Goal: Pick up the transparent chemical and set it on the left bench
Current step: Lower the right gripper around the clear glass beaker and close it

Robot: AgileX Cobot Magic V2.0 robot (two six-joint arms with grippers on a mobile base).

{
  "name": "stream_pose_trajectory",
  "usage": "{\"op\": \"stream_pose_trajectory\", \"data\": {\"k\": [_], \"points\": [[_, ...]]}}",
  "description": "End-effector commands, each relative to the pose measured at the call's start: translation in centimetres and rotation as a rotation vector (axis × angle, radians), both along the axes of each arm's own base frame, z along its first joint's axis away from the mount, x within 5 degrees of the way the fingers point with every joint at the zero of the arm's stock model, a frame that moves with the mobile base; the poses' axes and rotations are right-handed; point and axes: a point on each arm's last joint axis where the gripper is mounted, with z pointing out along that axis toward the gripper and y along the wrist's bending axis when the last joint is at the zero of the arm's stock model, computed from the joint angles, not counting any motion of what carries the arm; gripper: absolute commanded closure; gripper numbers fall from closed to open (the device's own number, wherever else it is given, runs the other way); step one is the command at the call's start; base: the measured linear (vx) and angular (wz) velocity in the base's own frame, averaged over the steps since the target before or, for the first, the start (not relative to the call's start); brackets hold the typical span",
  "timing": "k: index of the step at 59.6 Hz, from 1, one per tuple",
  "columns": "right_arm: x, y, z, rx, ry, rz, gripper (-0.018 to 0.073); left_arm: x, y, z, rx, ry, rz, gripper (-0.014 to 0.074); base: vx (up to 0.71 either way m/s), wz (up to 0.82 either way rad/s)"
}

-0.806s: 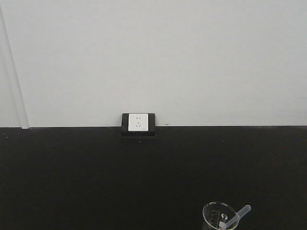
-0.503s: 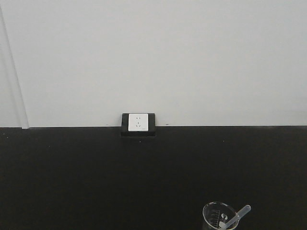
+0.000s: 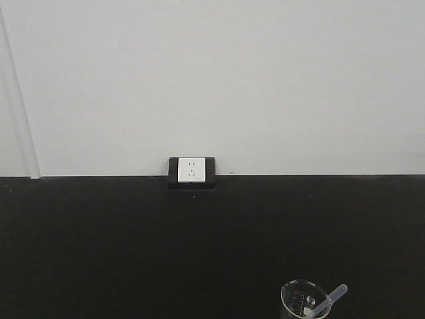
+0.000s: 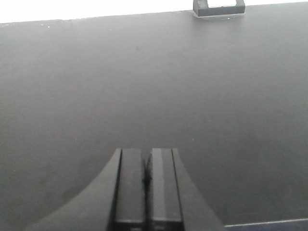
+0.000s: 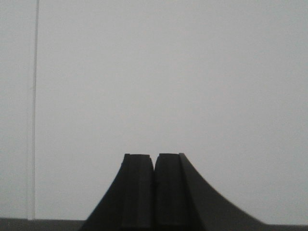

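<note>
The transparent chemical, a thin translucent dropper pipette [image 3: 329,301], leans in a clear graduated beaker [image 3: 300,302] at the bottom right of the front view, bulb end up and to the right. My left gripper [image 4: 147,151] is shut and empty above a black worktop. My right gripper [image 5: 154,156] is shut and empty, facing the white wall. Neither gripper shows in the front view. The left bench with white bins is out of view.
The black worktop [image 3: 133,246] runs against a white wall. A white wall socket [image 3: 191,170] in a black frame sits at its back edge; its frame also shows in the left wrist view [image 4: 219,8].
</note>
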Motion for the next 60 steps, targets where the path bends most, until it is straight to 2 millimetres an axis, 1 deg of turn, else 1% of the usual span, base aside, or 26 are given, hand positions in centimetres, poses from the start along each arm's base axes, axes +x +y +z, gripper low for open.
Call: {"op": "stream_pose_trajectory", "data": {"k": [1,5,7,13,20,23,25,33,40,44,52,60], "points": [[-0.5,-0.7,3.5,0.132,-0.044,-0.005,0.0562,-0.1,0.0,0.3,-0.014,-0.081,-0.001,0.06,0.0,0.0],[-0.1,-0.7,5.4,0.125,0.009,-0.015,0.0562,-0.1,0.0,0.3,-0.014,-0.081,-0.001,0.06,0.0,0.0],[0.2,-0.6,6.3,0.087,0.021,-0.032,0.0562,-0.1,0.0,0.3,-0.014,-0.081,-0.001,0.06,0.0,0.0],[1.8,-0.1,9.6,0.023,0.073,-0.06,0.0562,-0.1,0.0,0.3,-0.014,-0.081,-0.001,0.06,0.0,0.0],[4.5,0.7,12.5,-0.02,0.135,-0.076,0.0562,-0.1,0.0,0.3,-0.014,-0.081,-0.001,0.06,0.0,0.0],[6.0,1.1,13.2,-0.017,0.172,-0.076,0.0562,-0.1,0.0,0.3,-0.014,-0.081,-0.001,0.06,0.0,0.0],[6.7,1.3,13.8,-0.011,0.18,-0.075,0.0562,-0.1,0.0,0.3,-0.014,-0.081,-0.001,0.06,0.0,0.0],[9.0,2.0,14.6,-0.006,0.222,-0.077,0.0562,-0.1,0.0,0.3,-0.014,-0.081,-0.001,0.06,0.0,0.0],[10.4,2.3,14.2,0.007,0.262,-0.084,0.0561,-0.1,0.0,0.3,-0.014,-0.081,-0.001,0.06,0.0,0.0],[10.9,2.4,13.8,0.021,0.287,-0.081,0.0559,-0.1,0.0,0.3,-0.014,-0.081,-0.001,0.06,0.0,0.0],[11.6,2.7,13.4,-0.005,0.309,-0.085,0.054,-0.1,0.0,0.3,-0.014,-0.081,-0.001,0.06,0.0,0.0],[11.9,2.8,13.1,-0.039,0.318,-0.094,0.0463,-0.1,0.0,0.3,-0.014,-0.081,-0.001,0.06,0.0,0.0]]}}
